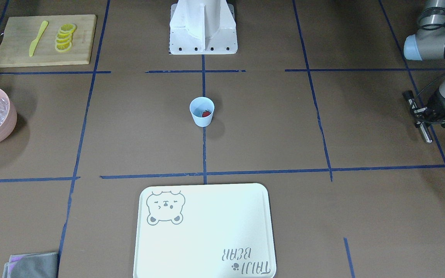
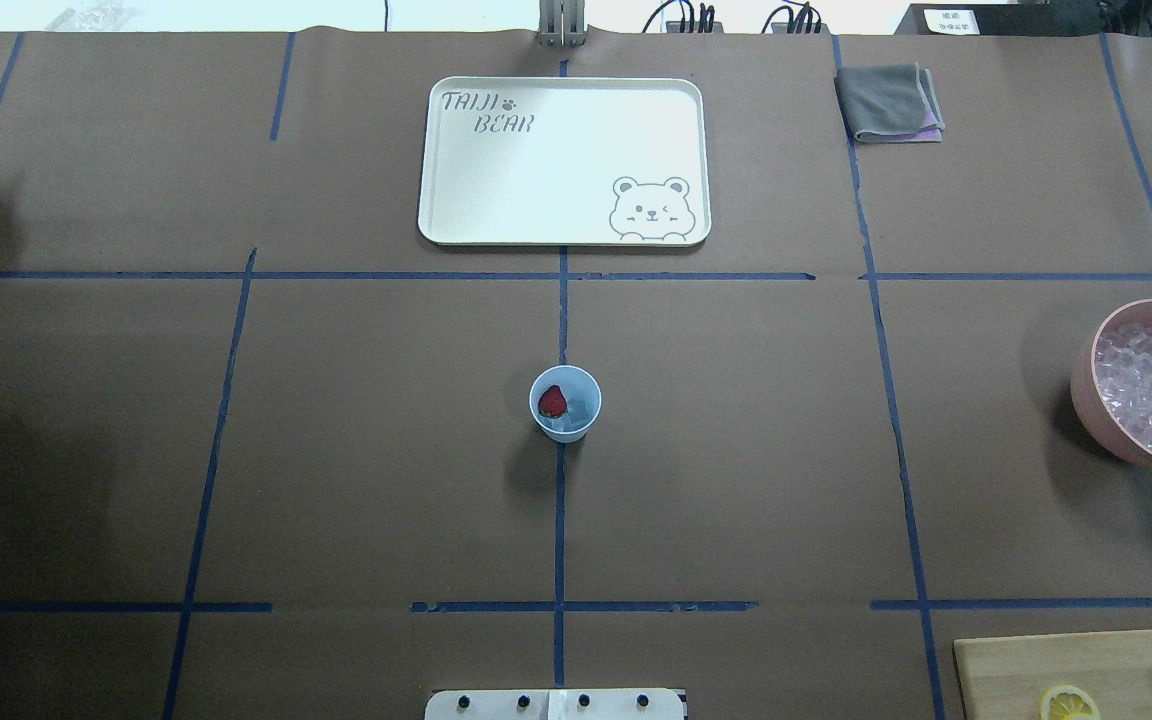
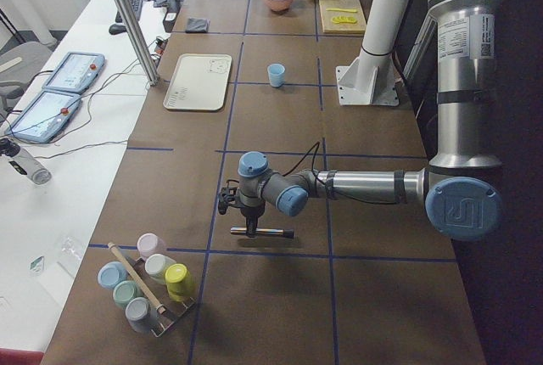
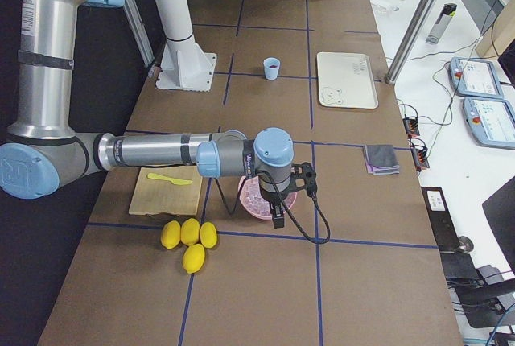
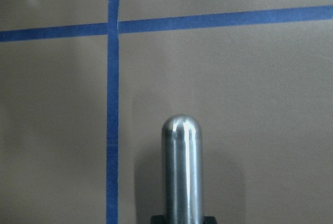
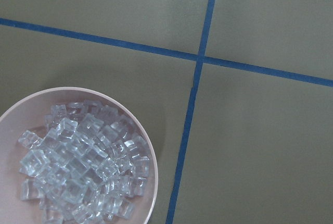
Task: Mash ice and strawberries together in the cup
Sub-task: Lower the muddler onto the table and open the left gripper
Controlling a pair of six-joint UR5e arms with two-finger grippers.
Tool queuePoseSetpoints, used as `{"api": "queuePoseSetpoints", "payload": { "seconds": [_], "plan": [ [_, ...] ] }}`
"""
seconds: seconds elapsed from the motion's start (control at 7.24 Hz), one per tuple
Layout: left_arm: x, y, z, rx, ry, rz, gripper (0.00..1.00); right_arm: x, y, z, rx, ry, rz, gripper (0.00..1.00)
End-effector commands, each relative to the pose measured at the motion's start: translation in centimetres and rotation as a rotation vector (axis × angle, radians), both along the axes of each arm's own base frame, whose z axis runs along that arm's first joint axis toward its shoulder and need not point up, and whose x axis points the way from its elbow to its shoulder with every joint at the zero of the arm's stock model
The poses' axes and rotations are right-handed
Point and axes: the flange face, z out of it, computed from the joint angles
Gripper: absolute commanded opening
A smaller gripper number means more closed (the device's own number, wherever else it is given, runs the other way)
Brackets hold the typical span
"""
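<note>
Light-blue plastic makes the cup (image 2: 565, 403) an easy thing to knock over. It stands free on the table (image 2: 336, 450), on the robot's side of the tray (image 2: 556, 170), in line with the tray's middle and well apart from it, and nothing steadies it. It is upright, mouth up, long axis vertical, with the strawberry (image 2: 552, 401) and some ice (image 2: 581, 412) side by side at the bottom. The left hand (image 1: 420, 115) is far off to the robot's left of the tray, clenched on a metal rod (image 5: 181, 172). The rod lies level above the table, its long axis flat and its rounded end, as far as the front view shows, toward the tray's side of the table. I judge the rod must be turned on end before it goes in. Brought down tilted or off-centre, it could catch the rim and tip or shove the cup, and a hard push on slippery cubes could shoot ice or berry out. The right hand (image 4: 278, 217) hangs over the pink bowl (image 2: 1084, 395), far to the robot's right of the tray; whether it is released or clenched I cannot tell.
</note>
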Motion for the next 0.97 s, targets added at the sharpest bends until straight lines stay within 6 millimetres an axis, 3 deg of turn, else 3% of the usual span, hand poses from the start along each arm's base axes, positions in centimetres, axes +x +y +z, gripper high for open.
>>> {"api": "queuePoseSetpoints", "payload": {
  "seconds": [0.0,0.41,0.55,0.69,0.83],
  "plan": [
    [0.3,-0.1,-0.2,0.007,0.003,0.004,1.00,0.0,0.0,0.0,-0.001,0.000,0.000,0.99],
    [0.8,0.1,-2.5,-0.018,0.134,0.090,1.00,0.0,0.0,-0.3,0.005,0.000,0.001,0.99],
    [-0.9,-0.5,-3.2,0.041,0.130,0.131,1.00,0.0,0.0,-0.3,0.005,0.000,0.001,0.99],
    [-5.2,-1.5,-3.3,0.063,0.094,0.162,1.00,0.0,0.0,-0.3,0.005,0.000,0.001,0.99],
    [-9.3,-2.6,-5.3,0.085,0.057,0.219,1.00,0.0,0.0,-0.4,0.007,0.000,0.000,0.99]
  ]
}}
